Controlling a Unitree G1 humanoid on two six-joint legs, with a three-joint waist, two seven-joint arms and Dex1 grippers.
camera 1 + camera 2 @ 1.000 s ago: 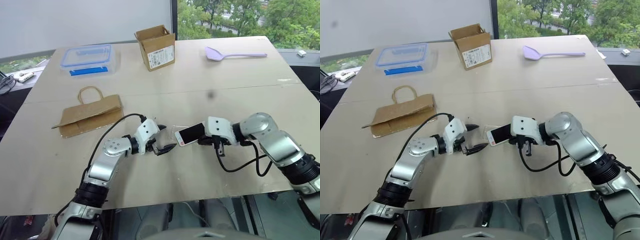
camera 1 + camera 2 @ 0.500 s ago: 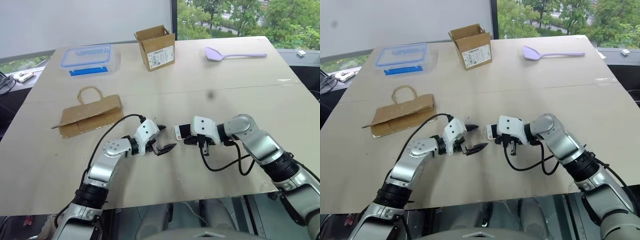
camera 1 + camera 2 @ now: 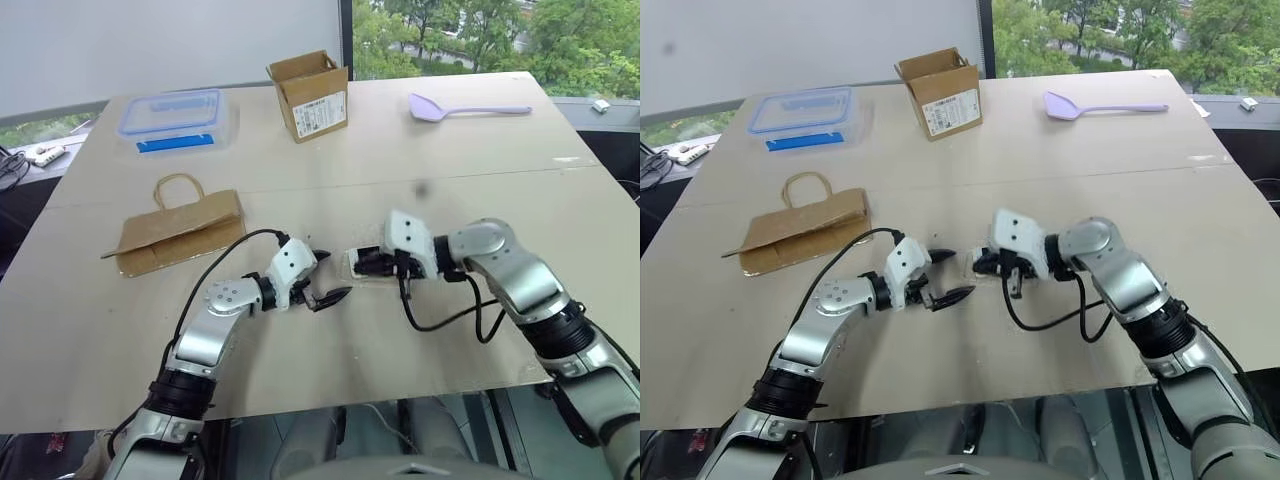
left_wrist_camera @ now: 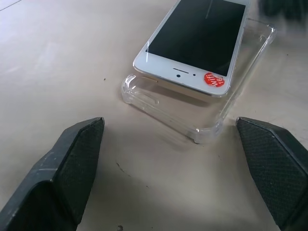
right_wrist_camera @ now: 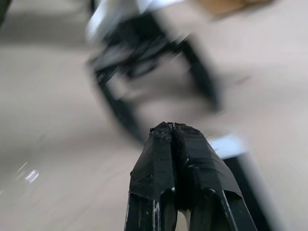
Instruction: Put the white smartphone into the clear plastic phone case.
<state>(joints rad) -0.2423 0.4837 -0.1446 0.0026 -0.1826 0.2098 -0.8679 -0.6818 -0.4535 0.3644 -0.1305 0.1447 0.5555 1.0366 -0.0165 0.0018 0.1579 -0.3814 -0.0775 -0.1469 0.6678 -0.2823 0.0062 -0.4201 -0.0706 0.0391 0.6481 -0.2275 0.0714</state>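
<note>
Your left tool [image 4: 175,159] sits with its fingers wide apart, empty, aimed at the one white smartphone [image 4: 195,41]. It lies screen up, half inside the one clear plastic phone case [image 4: 202,118] (thin glossy shell, rounded corners), long axis running away from that tool, red-stickered end nearest. Your right tool [image 5: 174,132] has its fingers pressed together over the phone's far end. Matte beige worktop [image 3: 330,190] under all.

head stereo pair looking down over the table [image 3: 500,170], wrist cameras close along each tool, sharing the table's middle
</note>
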